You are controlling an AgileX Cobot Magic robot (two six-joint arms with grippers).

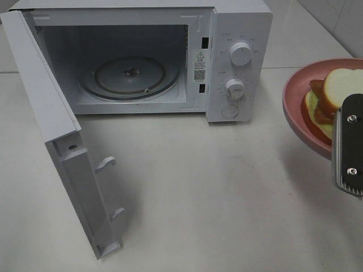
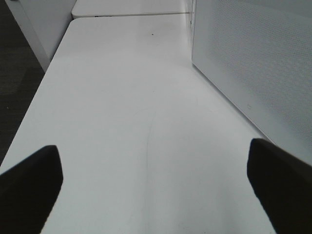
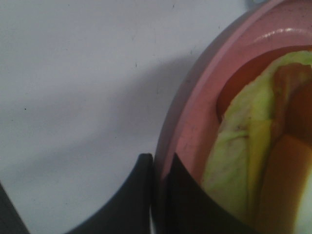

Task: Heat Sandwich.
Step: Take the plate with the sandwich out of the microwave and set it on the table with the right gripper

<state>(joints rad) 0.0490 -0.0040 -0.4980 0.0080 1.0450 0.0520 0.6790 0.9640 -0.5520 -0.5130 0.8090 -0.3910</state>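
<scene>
The sandwich (image 1: 334, 93), white bread with yellow-green and orange filling, lies on a round pink plate (image 1: 295, 107) at the right edge of the exterior view. My right gripper (image 1: 342, 136) is shut on the plate's near rim. In the right wrist view its black fingers (image 3: 141, 195) pinch the pink rim (image 3: 195, 122), the sandwich (image 3: 243, 161) just beyond them, and the plate casts a shadow on the table below. My left gripper (image 2: 156, 190) shows only in its wrist view, open wide over bare table, holding nothing.
A white microwave (image 1: 238, 56) stands at the back, its door (image 1: 51, 130) swung fully open to the left and a glass turntable (image 1: 130, 76) inside. Its perforated side wall (image 2: 253, 58) stands beside the left gripper. A white table (image 1: 198, 192) stretches in front.
</scene>
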